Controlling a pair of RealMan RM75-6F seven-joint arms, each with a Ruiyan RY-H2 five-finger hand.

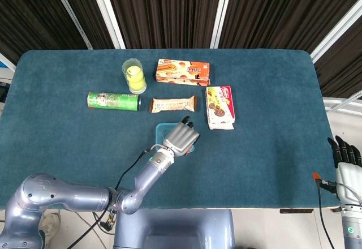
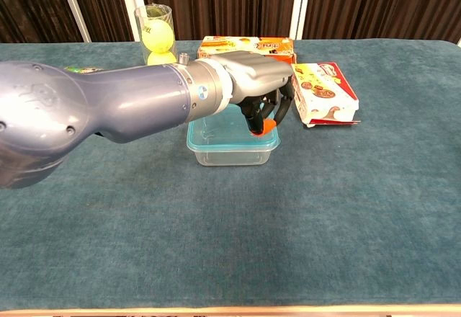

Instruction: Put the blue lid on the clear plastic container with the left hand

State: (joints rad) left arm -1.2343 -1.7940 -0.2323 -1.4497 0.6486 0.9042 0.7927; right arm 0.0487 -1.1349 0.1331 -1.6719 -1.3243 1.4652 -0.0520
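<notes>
Left hand [image 2: 259, 86] above the clear plastic container [image 2: 232, 148], chest and head views. The blue lid [image 2: 216, 124] lies flat on the container's rim and appears seated, its blue border framing the box on all visible sides; the container stands near the middle of the counter [image 2: 346, 209], its long axis running left to right. The left hand hovers directly over the lid's right half, fingers [image 2: 268, 119] curled downward with the orange tips just above or at the lid surface; whether they touch cannot be told, and nothing is pinched between them. Any remaining press falls straight down from the hand. The right hand [image 1: 344, 154] rests well apart at the counter's right edge, fingers loosely extended and holding nothing, so the left is far nearer. Open room lies toward the viewer and to the left; behind stand the snack bar [image 1: 173, 104] and biscuit box [image 2: 246, 45], and the cookie box [image 2: 323, 92] sits just beside on the right.
</notes>
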